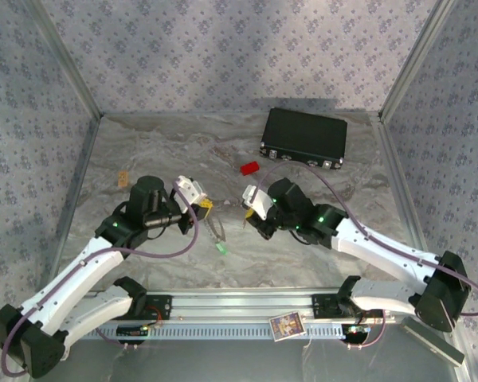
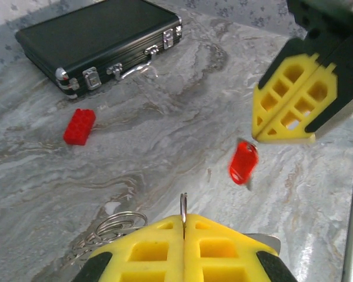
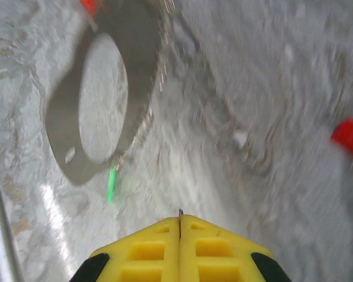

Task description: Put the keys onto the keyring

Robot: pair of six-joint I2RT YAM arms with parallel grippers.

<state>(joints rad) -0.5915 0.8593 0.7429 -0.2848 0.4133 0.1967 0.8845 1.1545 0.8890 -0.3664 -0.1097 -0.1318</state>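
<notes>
Left wrist: left fingers (image 2: 147, 249) clamp upright keyring (image 2: 183, 210); right fingers (image 2: 282, 100) pinch red key (image 2: 243, 163), hanging vertical

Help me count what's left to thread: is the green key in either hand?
Not directly: the green key hangs from the keyring held by the left gripper.
</notes>
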